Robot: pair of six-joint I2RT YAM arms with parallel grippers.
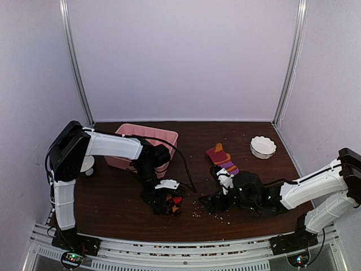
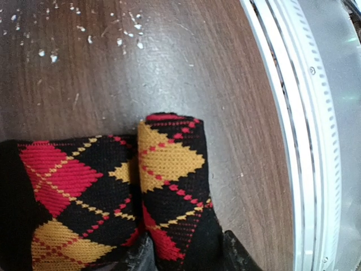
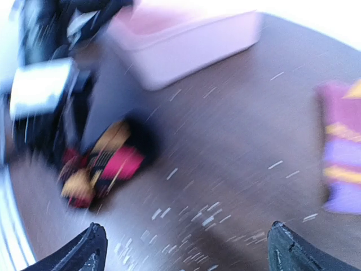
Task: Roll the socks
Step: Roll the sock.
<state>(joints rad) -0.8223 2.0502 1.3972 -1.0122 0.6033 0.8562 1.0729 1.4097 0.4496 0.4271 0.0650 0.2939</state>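
The left claw (image 2: 189, 257) is clamped on the argyle sock (image 2: 169, 175): its two dark fingers sit either side of a doubled-over fold, near the front edge of the table (image 1: 113, 192). The right claw (image 3: 189, 248) stands wide apart with nothing between its fingers, low over the table just right of that sock, though its view is blurred. The step in hand looks like the rolling of the argyle sock, with one claw pinning the bundle and the other free. The next move probably calls for the free claw to come in beside the fold and tuck or turn it without tugging it from the grip, or else to start on the striped sock (image 1: 223, 158). The argyle sock is black with red and yellow diamonds, bunched into two thick folds side by side, soft and likely to spring loose. The striped sock, orange and purple with a dark end, lies flat and unrolled just beyond the right claw, between the tray (image 1: 146, 131) and the bowl (image 1: 263, 147). Pale crumbs (image 1: 211, 212) dot the table between the claws.
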